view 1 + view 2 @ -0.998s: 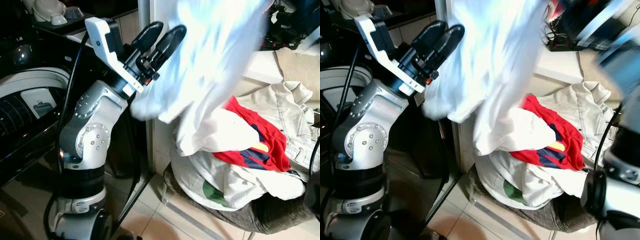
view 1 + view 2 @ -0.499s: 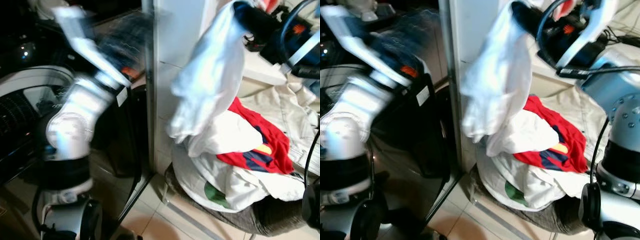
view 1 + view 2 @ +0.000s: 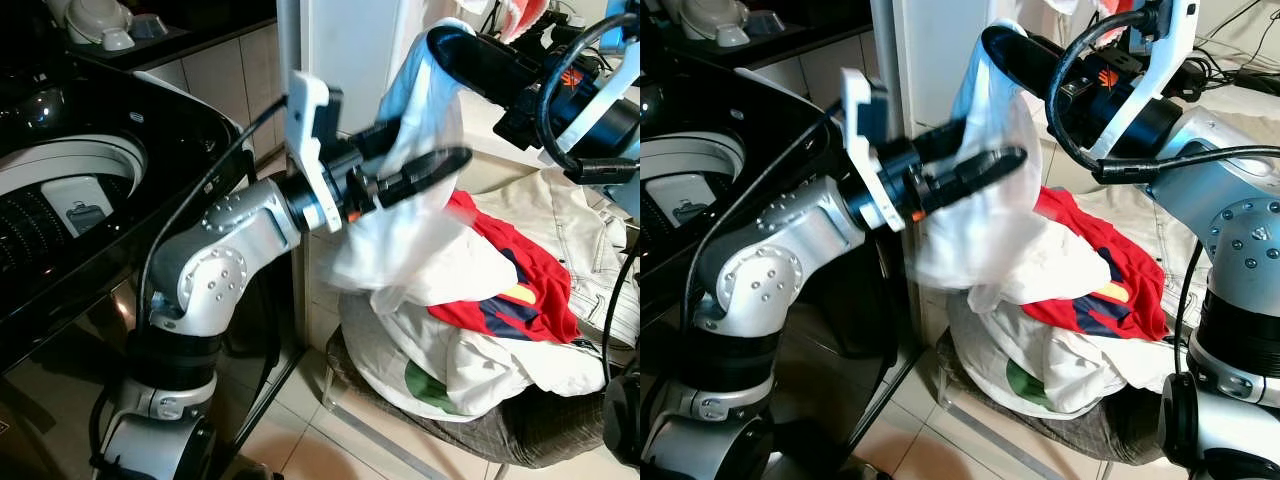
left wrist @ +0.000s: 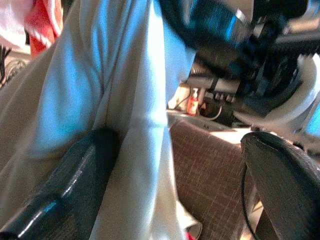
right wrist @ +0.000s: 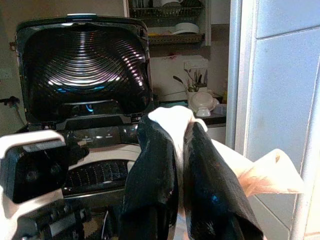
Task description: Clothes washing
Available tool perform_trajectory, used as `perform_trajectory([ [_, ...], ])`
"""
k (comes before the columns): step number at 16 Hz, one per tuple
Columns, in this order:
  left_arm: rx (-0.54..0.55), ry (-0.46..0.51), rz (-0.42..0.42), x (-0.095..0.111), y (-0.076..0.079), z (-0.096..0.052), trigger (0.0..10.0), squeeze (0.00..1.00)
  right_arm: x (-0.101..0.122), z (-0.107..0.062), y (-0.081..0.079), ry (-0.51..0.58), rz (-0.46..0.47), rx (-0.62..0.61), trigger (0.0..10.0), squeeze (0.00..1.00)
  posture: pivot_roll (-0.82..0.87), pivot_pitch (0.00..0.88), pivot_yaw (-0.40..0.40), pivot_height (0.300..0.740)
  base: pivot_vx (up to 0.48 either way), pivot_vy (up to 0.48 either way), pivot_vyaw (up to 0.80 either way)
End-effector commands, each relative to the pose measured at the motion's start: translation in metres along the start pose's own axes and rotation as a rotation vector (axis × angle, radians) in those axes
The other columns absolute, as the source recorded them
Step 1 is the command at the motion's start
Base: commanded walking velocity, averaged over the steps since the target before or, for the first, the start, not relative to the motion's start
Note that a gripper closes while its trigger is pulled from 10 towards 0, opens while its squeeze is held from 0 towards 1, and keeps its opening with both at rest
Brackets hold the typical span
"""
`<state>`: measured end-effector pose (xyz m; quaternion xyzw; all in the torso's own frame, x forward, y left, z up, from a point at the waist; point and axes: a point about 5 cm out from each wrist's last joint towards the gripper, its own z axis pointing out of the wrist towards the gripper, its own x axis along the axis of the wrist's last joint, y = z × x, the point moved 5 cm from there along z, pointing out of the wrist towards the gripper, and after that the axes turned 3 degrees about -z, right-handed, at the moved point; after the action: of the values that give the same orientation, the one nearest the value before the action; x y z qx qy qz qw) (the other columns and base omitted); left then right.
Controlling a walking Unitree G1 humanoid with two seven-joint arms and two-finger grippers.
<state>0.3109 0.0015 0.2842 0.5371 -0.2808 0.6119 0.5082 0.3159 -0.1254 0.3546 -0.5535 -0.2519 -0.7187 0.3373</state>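
Moved: left gripper (image 3: 415,160) has swung in against the hanging white garment (image 3: 985,215).
White garment: lifted above the clothes pile (image 3: 500,300), beside the washing machine (image 3: 70,190).
Right gripper (image 5: 181,150): fingers pinching the garment's top.
Left gripper: fingers spread around the cloth.

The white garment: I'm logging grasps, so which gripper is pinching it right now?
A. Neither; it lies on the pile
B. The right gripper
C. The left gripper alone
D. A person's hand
B: the right gripper has its black fingers shut on the white garment, holding it up, while the left gripper is spread open around the hanging cloth.
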Motion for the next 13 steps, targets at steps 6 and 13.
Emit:
perform_trajectory([
  [6, 0.252, -0.002, 0.090, 0.004, -0.040, -0.007, 1.6, 0.00, 0.004, 0.000, -0.010, 0.014, -0.013, 0.044, 0.0, 0.00, -0.06, 0.000, 0.021, 0.740, 0.000, 0.000, 0.00],
  [13, 0.250, 0.027, 0.142, 0.010, -0.040, -0.007, 0.0, 0.00, 0.000, 0.001, -0.010, 0.000, -0.013, 0.043, 0.0, 0.00, -0.07, 0.000, 0.022, 0.740, 0.000, 0.000, 0.00],
])
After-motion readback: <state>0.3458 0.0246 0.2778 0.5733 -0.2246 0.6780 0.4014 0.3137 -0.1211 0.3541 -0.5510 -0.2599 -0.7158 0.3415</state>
